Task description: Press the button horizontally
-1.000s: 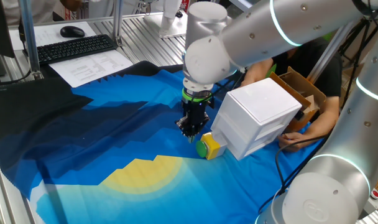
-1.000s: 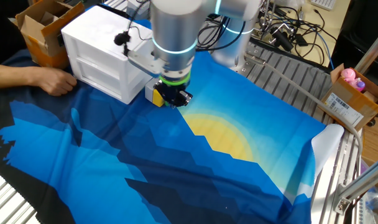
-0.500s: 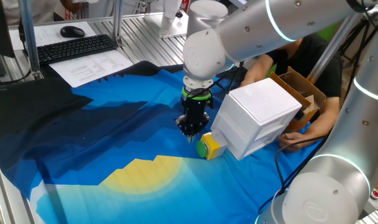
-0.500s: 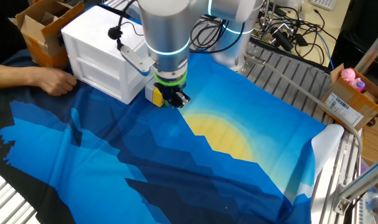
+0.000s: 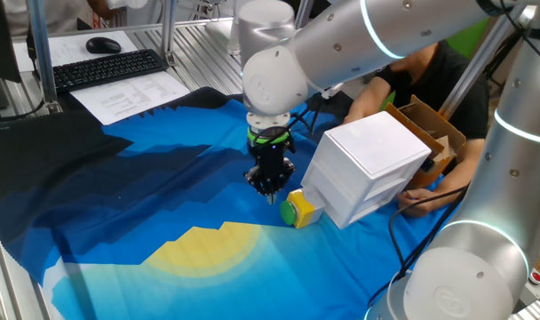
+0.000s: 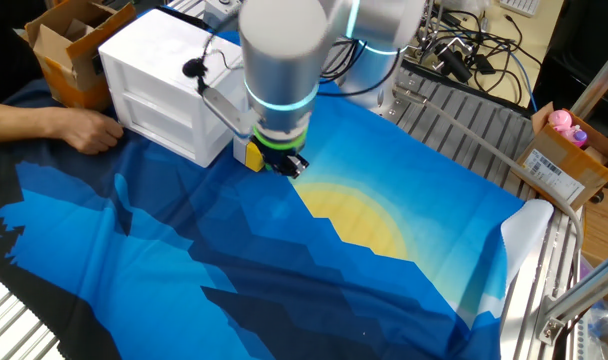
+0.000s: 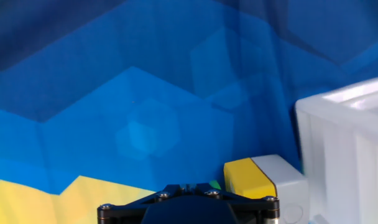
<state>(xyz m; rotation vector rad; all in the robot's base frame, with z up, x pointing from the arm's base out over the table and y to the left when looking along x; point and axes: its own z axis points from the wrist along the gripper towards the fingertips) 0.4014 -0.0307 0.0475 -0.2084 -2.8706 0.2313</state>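
Observation:
The button (image 5: 289, 212) is a small green disc in the side of a yellow cube housing (image 5: 303, 210) that stands on the blue cloth against the white box (image 5: 368, 169). My gripper (image 5: 269, 189) points down just left of the green face, its tips close to the cloth, and its fingertips meet in a point, so it is shut and empty. In the other fixed view the gripper (image 6: 289, 165) stands right beside the yellow housing (image 6: 247, 152). In the hand view only a green sliver (image 7: 214, 184) shows next to the yellow housing (image 7: 249, 179), right of my gripper (image 7: 184, 186).
A person's hand (image 6: 79, 128) rests on the cloth by the white box (image 6: 164, 85). A cardboard box (image 5: 430, 124) stands behind it. A keyboard (image 5: 106, 69) and papers lie at the table's far side. A metal rail (image 6: 504, 165) borders the cloth.
The arm's upper joints have swung to the left in one fixed view. The gripper has shifted slightly, staying low beside the button's green face.

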